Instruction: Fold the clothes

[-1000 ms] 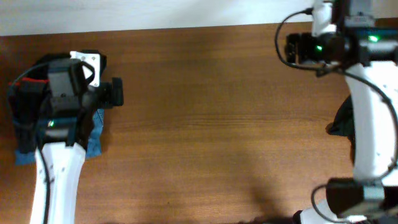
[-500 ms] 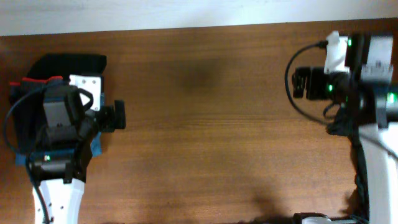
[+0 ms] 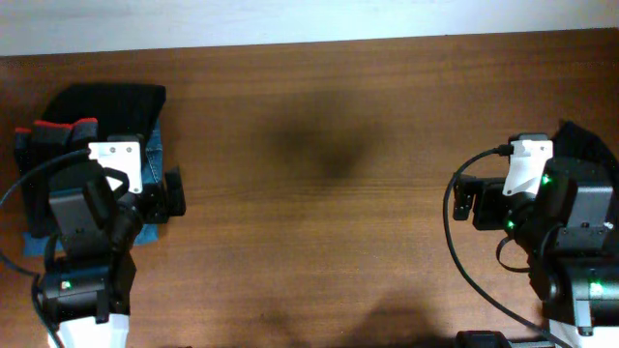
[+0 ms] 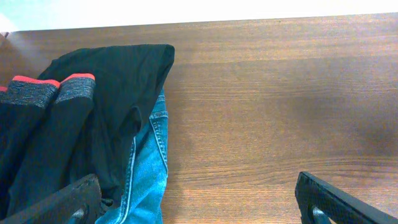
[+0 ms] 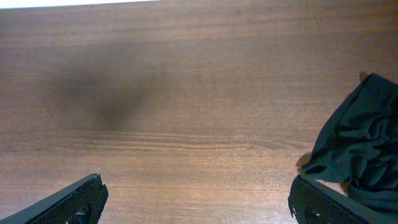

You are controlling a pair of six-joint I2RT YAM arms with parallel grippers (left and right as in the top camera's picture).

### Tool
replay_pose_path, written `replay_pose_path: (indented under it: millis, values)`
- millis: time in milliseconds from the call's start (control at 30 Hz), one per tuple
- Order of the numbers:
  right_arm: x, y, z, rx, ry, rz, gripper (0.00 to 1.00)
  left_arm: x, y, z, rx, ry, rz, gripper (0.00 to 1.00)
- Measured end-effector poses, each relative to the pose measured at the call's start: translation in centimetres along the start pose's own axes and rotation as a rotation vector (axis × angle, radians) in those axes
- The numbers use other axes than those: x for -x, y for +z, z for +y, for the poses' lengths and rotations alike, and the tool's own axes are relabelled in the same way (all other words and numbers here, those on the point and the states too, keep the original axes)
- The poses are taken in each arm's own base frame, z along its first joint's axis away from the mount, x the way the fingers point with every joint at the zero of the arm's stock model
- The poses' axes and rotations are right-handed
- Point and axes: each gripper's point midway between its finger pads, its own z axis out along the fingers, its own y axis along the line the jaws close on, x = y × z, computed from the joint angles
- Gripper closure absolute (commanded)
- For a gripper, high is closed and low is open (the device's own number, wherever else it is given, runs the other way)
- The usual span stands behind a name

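Observation:
The clothes lie in two places. At the left a folded stack holds a black garment (image 3: 106, 101) (image 4: 118, 81) and black leggings with a grey, red-edged waistband (image 3: 58, 130) (image 4: 50, 90), on top of blue jeans (image 3: 153, 159) (image 4: 146, 168). A crumpled black garment (image 3: 587, 143) (image 5: 364, 137) lies at the right edge. My left gripper (image 3: 174, 193) (image 4: 199, 208) is open and empty, just right of the stack, its left finger (image 4: 68, 202) over the jeans' edge. My right gripper (image 3: 466, 198) (image 5: 199, 208) is open over bare wood, the crumpled garment beside its right finger (image 5: 329, 202).
The brown wooden table (image 3: 319, 222) runs between the two arms, with its far edge against a white strip (image 3: 309, 19). A soft shadow (image 3: 324, 145) falls on the wood near the middle. Cables loop round both wrists.
Both arms have drawn back toward the near edge. The left one has uncovered the folded stack; the right one has come down from the far right corner, baring the crumpled black garment. Both grippers stay open.

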Motion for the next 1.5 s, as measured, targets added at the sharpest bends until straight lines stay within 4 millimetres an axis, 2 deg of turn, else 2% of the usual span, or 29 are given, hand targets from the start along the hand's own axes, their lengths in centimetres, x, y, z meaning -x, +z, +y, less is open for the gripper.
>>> replay_pose_path:
  millis: [267,533,767,900,967,1133,1233,1333,1400,1500]
  values:
    - [-0.5,1.3,-0.1,0.0,0.005,0.047,0.01,-0.4,0.8,0.0,-0.003,-0.002,0.026,0.0]
    - [-1.8,4.5,-0.3,0.002,0.015,0.166,0.01,-0.9,1.0,0.0,-0.006,-0.004,0.048,0.01]
    - [-4.3,8.2,-0.7,0.002,0.029,0.33,0.01,-0.9,1.0,0.0,-0.006,-0.004,0.051,0.01]
    - [-6.4,8.9,-0.7,0.001,0.038,0.429,0.01,-1.0,1.1,0.0,-0.006,-0.004,0.051,0.01]
    - [-6.7,8.8,-0.7,0.001,0.038,0.441,0.01,-1.0,1.1,0.0,-0.006,-0.004,0.052,0.01]
    - [-5.8,7.8,-1.0,-0.017,0.03,0.385,0.01,-1.0,1.1,0.0,-0.006,-0.004,0.051,0.01]
    - [-4.0,6.0,-1.1,-0.033,0.008,0.276,0.01,-1.0,1.1,0.0,-0.006,-0.004,0.051,0.01]
    - [-1.8,3.3,-1.0,-0.042,-0.045,0.109,0.01,-1.0,1.1,0.0,-0.006,-0.004,0.052,0.01]
    - [-1.2,1.7,-1.0,-0.046,-0.072,0.029,0.01,-1.0,1.1,0.0,-0.007,-0.004,0.053,0.01]
    - [-1.8,-0.3,-0.9,-0.058,-0.103,-0.059,0.01,-1.0,1.1,0.0,-0.006,-0.004,0.053,0.01]
